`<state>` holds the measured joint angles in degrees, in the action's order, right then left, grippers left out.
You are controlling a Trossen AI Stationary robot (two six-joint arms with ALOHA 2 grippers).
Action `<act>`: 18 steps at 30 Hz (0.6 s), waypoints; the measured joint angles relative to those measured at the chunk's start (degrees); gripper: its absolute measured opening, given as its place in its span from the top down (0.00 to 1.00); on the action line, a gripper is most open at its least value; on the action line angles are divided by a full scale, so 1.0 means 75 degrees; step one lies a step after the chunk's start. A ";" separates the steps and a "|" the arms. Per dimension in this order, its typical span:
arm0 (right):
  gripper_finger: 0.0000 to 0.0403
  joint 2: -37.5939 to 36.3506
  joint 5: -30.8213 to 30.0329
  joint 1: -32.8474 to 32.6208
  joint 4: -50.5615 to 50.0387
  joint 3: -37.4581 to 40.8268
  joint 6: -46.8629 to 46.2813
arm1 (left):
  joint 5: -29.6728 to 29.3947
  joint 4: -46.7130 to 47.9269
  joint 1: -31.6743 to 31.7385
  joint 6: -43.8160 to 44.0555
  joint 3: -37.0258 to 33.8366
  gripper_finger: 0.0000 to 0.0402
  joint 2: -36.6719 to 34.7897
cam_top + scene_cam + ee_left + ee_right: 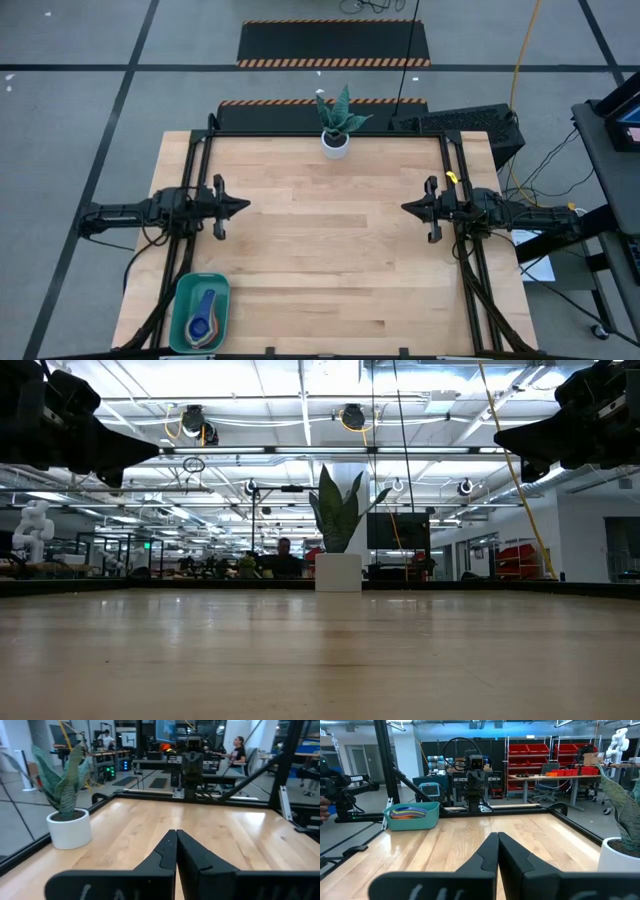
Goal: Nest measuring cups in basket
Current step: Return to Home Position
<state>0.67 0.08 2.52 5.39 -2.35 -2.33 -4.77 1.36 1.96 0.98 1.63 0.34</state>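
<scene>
The left fingers [243,207] and right fingers [408,208] are pressed together holding nothing, far from the measuring cups [203,320] that seem nested in the basket [183,295], likely light and hard, easiest pinched by a handle.

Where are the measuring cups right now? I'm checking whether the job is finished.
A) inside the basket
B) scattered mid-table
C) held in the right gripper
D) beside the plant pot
A: the high view shows the measuring cups stacked together inside the basket at the table corner on the left arm's side, while the left gripper and the right gripper hang empty with fingers shut.
</scene>
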 joint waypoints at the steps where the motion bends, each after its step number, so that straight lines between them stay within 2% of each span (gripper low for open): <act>1: 1.00 0.0000 0.0000 0.0000 0.0000 0.0000 0.0000 | 0.0040 0.0007 0.0000 -0.0036 0.0000 0.99 0.0003; 18: 1.00 -0.0003 0.0000 0.0000 0.0000 0.0000 0.0000 | 0.0057 -0.0003 -0.0009 -0.0144 -0.0006 1.00 0.0439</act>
<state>0.64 0.08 2.52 5.39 -2.35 -2.33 -4.34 1.34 1.89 -0.10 1.58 3.63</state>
